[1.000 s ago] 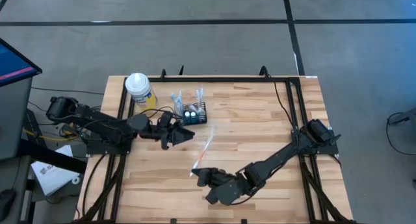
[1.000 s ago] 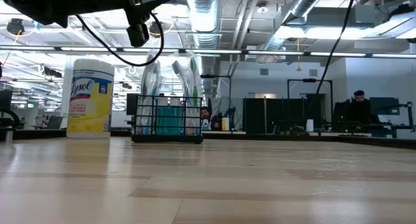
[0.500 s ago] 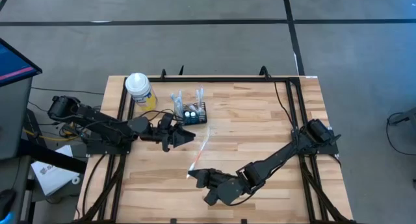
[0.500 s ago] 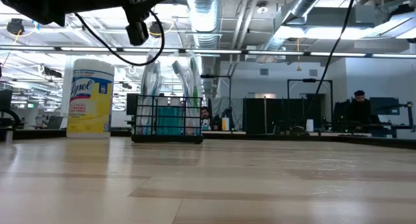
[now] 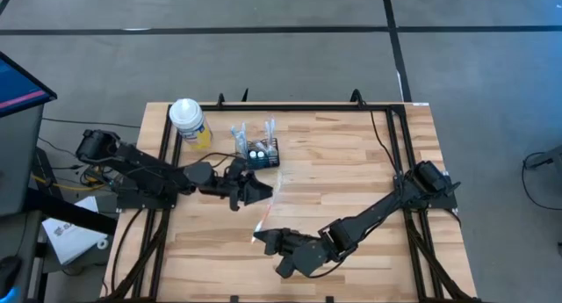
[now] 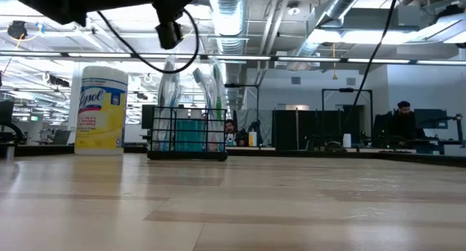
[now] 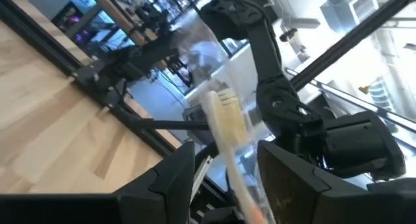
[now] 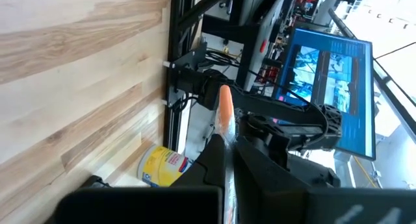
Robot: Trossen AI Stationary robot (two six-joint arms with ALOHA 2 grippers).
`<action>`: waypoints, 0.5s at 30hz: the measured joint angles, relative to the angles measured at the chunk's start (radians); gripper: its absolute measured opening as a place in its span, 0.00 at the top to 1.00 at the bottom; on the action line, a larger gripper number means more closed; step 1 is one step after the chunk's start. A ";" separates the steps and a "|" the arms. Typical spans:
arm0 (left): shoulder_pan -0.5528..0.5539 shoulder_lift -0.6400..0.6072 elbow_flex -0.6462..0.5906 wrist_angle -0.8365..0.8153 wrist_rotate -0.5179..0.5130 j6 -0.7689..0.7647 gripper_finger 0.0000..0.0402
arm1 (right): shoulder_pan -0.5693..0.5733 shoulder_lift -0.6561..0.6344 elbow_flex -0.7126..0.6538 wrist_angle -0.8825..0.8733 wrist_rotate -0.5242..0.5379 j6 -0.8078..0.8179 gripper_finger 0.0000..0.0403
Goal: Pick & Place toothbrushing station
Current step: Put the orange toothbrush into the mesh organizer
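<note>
A toothbrush in a clear wrapper [image 5: 274, 202] spans between my two grippers near the table's middle. Its bristle head [image 7: 227, 117] points at the far side and its orange handle end [image 8: 225, 104] at the near side. My right gripper [image 5: 263, 240] is shut on the handle end. My left gripper [image 5: 259, 191] is open, with one finger on either side of the bristle end [image 7: 224, 162]; I cannot tell whether they touch it. The black wire-mesh caddy [image 5: 262, 152] stands on the table at the far side, with toothbrushes upright in it [image 6: 188, 131]. My right gripper pinches the wrapped toothbrush between its two fingers [image 8: 213, 160], a little short of the orange handle end [image 8: 225, 120], which sticks out past the fingertips. The fingers lie across the handle. The brush slants away toward the far side, its bristle end in the air.
A yellow canister with a white lid [image 5: 187, 119] stands at the far left corner, left of the caddy; it also shows in the low view [image 6: 100, 109]. Black frame rails [image 5: 399, 154] run along the table's left, far and right edges. Bare wood lies to the right.
My left gripper has moved toward the table's right and near edges, up to the toothbrush's bristle end. My right gripper has shifted slightly left with the handle end. The toothbrush keeps its slant.
</note>
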 joint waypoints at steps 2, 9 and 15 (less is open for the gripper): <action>0.000 0.024 0.025 0.001 0.011 0.000 0.59 | 0.000 0.000 0.000 -0.001 0.000 0.000 1.00; 0.001 0.076 0.085 0.004 0.083 0.003 0.59 | -0.002 0.000 0.000 -0.008 0.004 0.009 1.00; -0.003 0.076 0.085 -0.001 0.090 0.025 0.63 | -0.011 0.000 0.000 -0.003 0.033 0.008 1.00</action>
